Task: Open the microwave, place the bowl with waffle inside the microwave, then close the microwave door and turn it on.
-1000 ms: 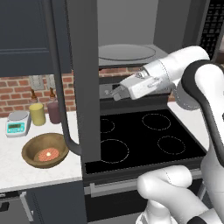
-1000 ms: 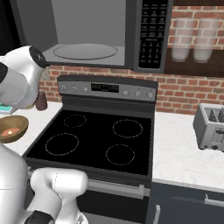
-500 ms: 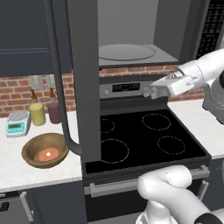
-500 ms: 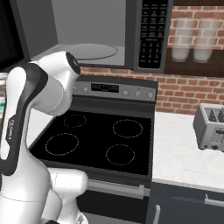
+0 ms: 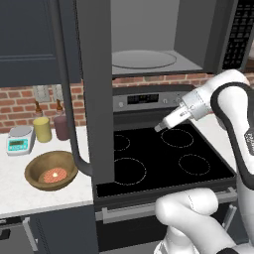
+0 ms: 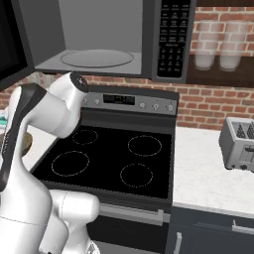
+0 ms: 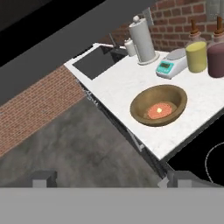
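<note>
Now the microwave door (image 5: 94,89) stands swung wide open, cavity and turntable of the microwave (image 6: 99,39) exposed, so step one looks done. Gripper (image 5: 159,128) hangs over the stove (image 5: 163,158), fingers spread apart, holding nothing. Bowl (image 5: 51,170) with the waffle (image 5: 54,175) inside sits on the counter (image 5: 30,193) left of the stove, near the yellow cup (image 5: 42,129). Next move likely: swing left past the door, come down on the bowl rim and grasp it.
</note>
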